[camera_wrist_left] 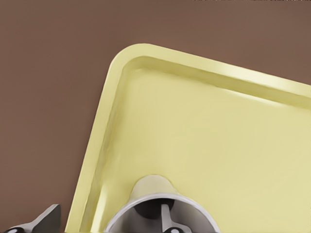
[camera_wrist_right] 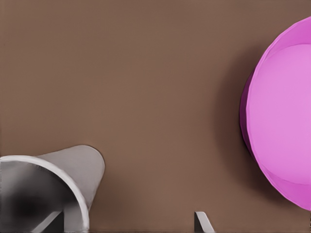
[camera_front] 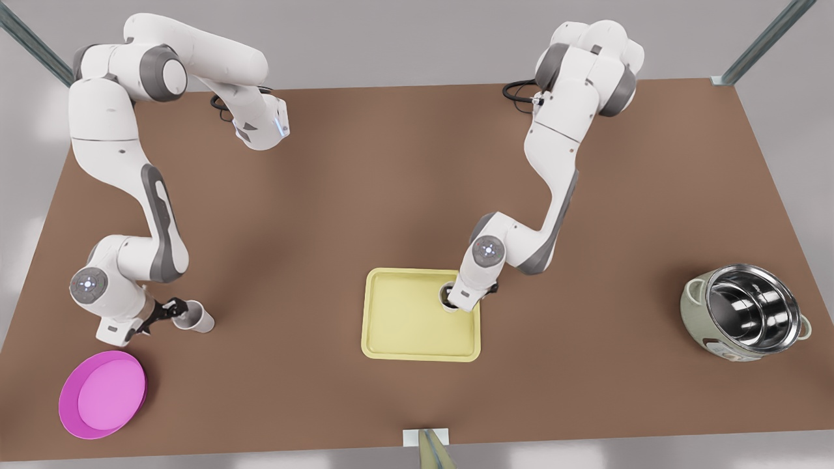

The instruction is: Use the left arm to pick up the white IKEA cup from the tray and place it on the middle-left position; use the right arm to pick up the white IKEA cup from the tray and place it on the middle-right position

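A: Front view first. The left gripper (camera_front: 457,298) is down on the tray (camera_front: 404,326), at the tray's one-o'clock corner, one finger inside the white cup (camera_front: 448,298) there; I cannot tell whether it has clamped yet.

B: And the other arm?

A: The right gripper (camera_front: 172,311) hangs at one o'clock from the magenta bowl (camera_front: 102,394), open, one finger over a standing second cup (camera_front: 195,317). A steel pot (camera_front: 749,319) sits far off at three o'clock.

B: Left wrist view?

A: The cup (camera_wrist_left: 160,208) stands just inside the tray's rim (camera_wrist_left: 104,131), a finger (camera_wrist_left: 166,216) dipping into it.

B: Right wrist view?

A: The released cup (camera_wrist_right: 53,187) stands on bare table (camera_wrist_right: 146,73), the bowl (camera_wrist_right: 282,116) near.

B: Progress?

A: One cup looks placed. One has left the tray and is set down; the other is not yet lifted.
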Robot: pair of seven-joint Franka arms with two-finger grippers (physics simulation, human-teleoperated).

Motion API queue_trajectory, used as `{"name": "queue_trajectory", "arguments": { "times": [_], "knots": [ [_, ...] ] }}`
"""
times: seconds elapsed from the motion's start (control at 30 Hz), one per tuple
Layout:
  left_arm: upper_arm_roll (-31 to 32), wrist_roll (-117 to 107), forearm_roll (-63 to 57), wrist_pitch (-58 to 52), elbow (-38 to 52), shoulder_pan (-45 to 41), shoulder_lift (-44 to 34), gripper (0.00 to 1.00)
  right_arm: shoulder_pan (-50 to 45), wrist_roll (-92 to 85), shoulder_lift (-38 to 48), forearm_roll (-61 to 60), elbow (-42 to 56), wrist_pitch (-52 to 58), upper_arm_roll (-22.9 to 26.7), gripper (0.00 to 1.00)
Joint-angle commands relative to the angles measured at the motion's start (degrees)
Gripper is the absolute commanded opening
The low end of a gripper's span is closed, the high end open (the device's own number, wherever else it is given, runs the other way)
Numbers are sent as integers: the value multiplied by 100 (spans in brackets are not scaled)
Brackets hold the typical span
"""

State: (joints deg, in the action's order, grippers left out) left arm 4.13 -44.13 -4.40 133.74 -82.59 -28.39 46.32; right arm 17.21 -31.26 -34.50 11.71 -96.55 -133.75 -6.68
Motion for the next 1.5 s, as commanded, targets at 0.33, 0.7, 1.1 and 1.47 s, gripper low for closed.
{"name": "queue_trajectory", "arguments": {
  "times": [0.33, 0.7, 1.1, 1.47],
  "knots": [
    [-8, -351, 18, 222, 147, 9, -35, 18, -77, 2009, 1172, -538, 1288, 2898, -553, 100],
    [-52, 3251, 0, -1034, 463, 1616, -440, 17, -1677, 2334, 2483, -1100, 971, 3751, 1116, 100],
    [-114, 3727, -378, 662, -512, 1960, -633, 17, -1563, 2361, 2325, -1417, 1147, 3751, 1089, 100],
    [-88, 3868, 378, 741, -732, 2021, -571, 100, -1589, 2387, 2281, -1373, 1147, 3759, 1063, 100]
  ]
}}
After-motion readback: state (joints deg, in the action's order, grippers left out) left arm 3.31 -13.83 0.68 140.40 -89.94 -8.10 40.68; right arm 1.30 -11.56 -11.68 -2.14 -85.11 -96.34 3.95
